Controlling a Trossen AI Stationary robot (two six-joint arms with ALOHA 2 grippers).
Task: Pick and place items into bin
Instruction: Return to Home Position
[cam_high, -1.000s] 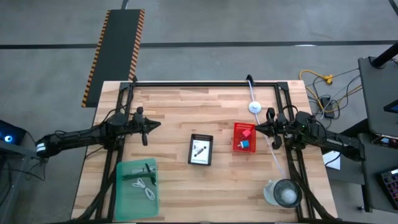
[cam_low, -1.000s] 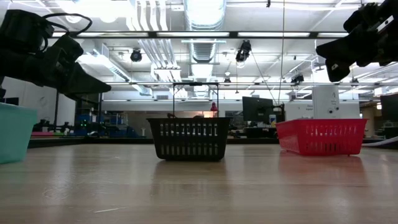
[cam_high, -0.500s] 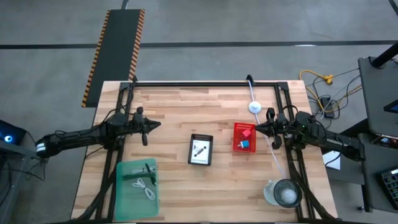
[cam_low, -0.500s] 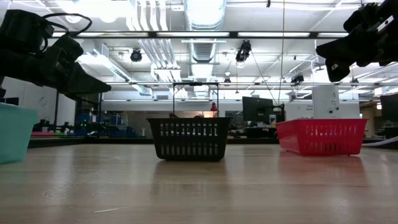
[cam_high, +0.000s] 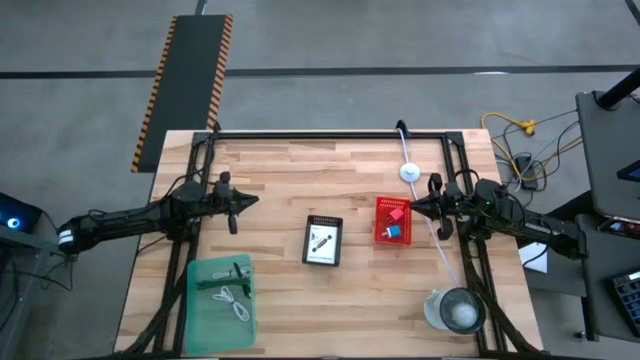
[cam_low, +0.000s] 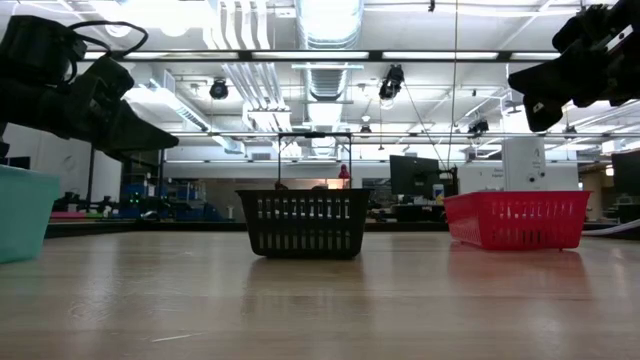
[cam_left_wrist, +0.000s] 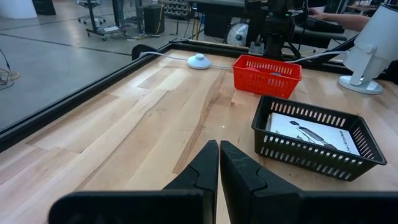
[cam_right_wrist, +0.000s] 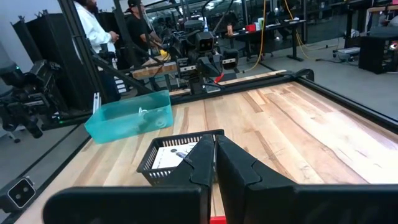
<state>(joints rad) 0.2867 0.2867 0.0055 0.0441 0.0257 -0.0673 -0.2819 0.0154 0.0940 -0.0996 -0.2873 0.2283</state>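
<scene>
Both are pressed together & hold nothing — the right end effector hangs just beside the red bin, where the items lie, so the right arm is nearer; the left end effector waits well apart, over the table's left side.

White disc, white lamp

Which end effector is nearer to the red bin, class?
Right. The right end effector hovers just beside the red bin; the left end effector is across the table, beyond the black basket.
</scene>
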